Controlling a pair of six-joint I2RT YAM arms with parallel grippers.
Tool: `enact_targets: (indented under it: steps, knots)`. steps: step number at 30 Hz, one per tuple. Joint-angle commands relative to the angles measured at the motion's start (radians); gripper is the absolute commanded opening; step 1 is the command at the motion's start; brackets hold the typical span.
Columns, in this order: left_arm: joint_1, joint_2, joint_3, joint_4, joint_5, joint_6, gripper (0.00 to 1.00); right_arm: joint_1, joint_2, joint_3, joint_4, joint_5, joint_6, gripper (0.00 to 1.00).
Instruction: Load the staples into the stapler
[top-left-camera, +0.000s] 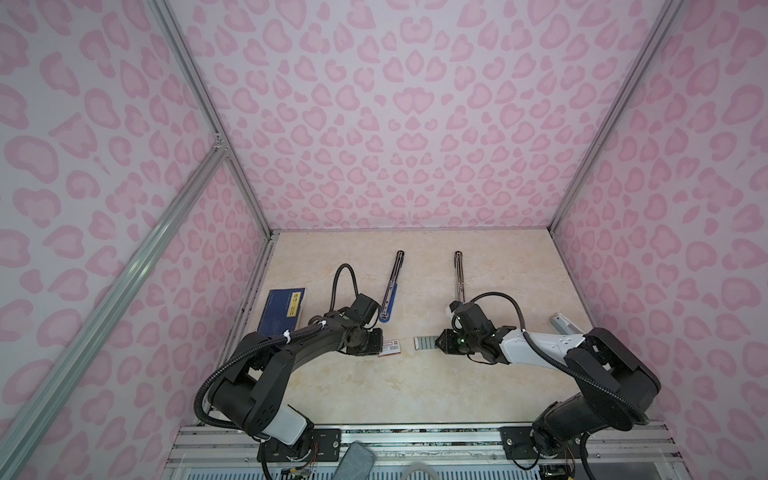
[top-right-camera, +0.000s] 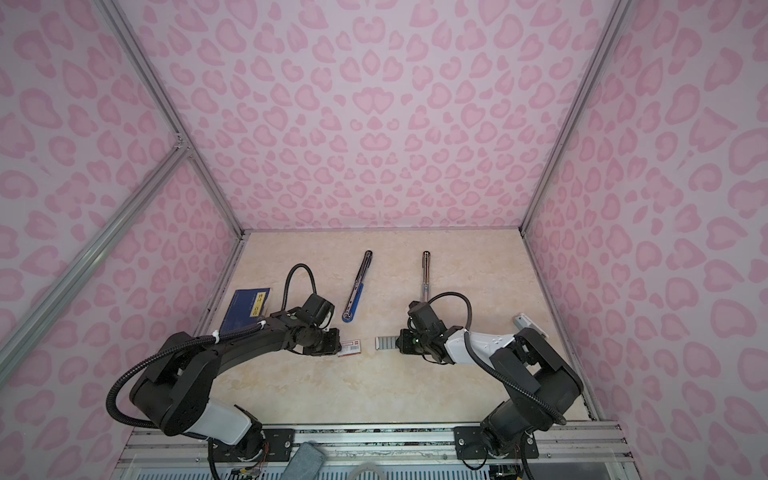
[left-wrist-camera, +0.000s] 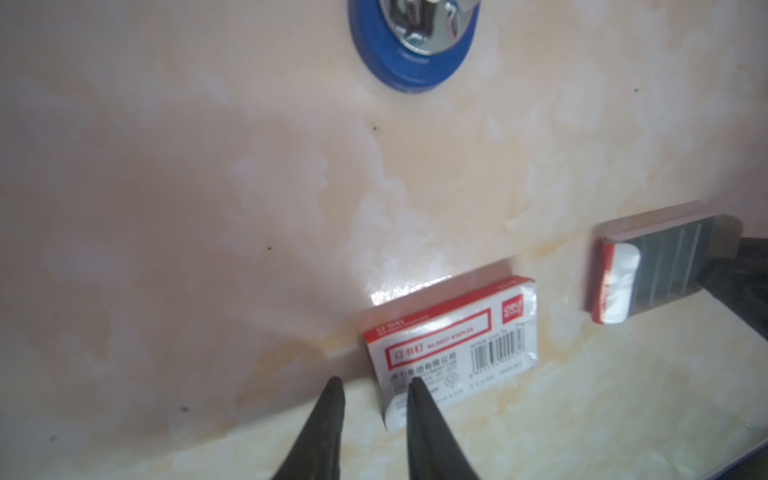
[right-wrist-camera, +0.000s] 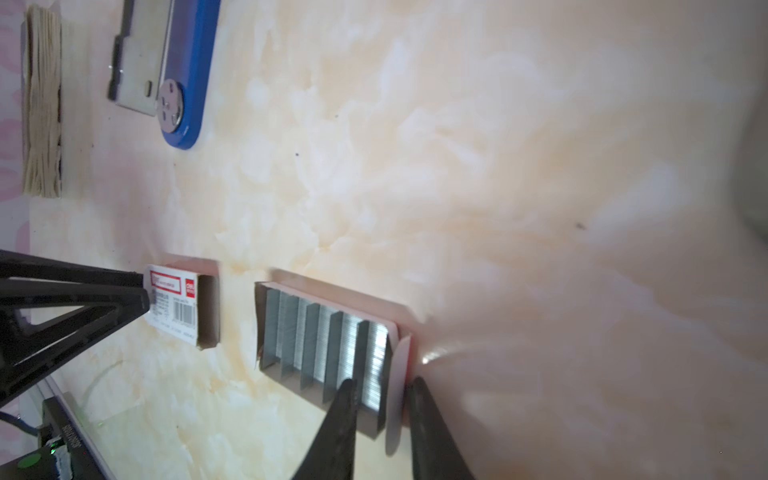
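Note:
The staples are grey strips packed in a small open tray, also in the left wrist view. My right gripper is open, its fingers straddling the tray's end flap without pinching it. The empty white box sleeve with a red label lies a little left of the tray. At the sleeve's near end my left gripper is narrowly open, holding nothing. The blue-based stapler lies farther back on the table.
A second long dark metal piece lies right of the stapler. A dark blue booklet sits by the left wall. A small grey object rests near the right wall. Pink patterned walls enclose the table.

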Motion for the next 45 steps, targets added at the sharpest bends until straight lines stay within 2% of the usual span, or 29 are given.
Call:
enact_targets:
  steps: [1, 7, 15, 18, 27, 34, 38, 40, 45]
  knots:
    - [0.0, -0.02, 0.007, -0.009, -0.004, -0.014, 0.33, 0.031, 0.037, 0.031, -0.039, -0.062, -0.046, 0.26]
    - [0.0, -0.046, 0.015, -0.012, -0.004, -0.024, 0.35, 0.083, 0.117, 0.136, -0.098, -0.085, -0.098, 0.26]
    - [-0.015, -0.061, 0.043, -0.009, 0.032, -0.023, 0.35, 0.069, 0.088, 0.123, -0.135, -0.038, -0.087, 0.26]
    - [-0.037, -0.052, 0.073, -0.016, 0.035, -0.011, 0.4, 0.061, 0.076, 0.1, -0.124, -0.033, -0.081, 0.25]
    - [-0.136, 0.033, 0.164, -0.018, 0.038, -0.001, 0.4, 0.06, 0.086, 0.083, -0.104, -0.039, -0.075, 0.14]
    - [-0.196, 0.105, 0.233, -0.013, 0.044, -0.006, 0.4, 0.06, 0.093, 0.073, -0.087, -0.041, -0.071, 0.12]
    - [-0.22, 0.144, 0.267, -0.012, 0.048, -0.01, 0.37, 0.057, 0.079, 0.062, -0.081, -0.034, -0.063, 0.17]
    - [-0.229, 0.161, 0.283, -0.012, 0.046, -0.012, 0.31, 0.051, 0.07, 0.049, -0.073, -0.032, -0.055, 0.2]
    - [-0.242, 0.21, 0.317, -0.016, 0.043, -0.016, 0.25, 0.04, 0.056, 0.023, -0.05, -0.035, -0.04, 0.18]
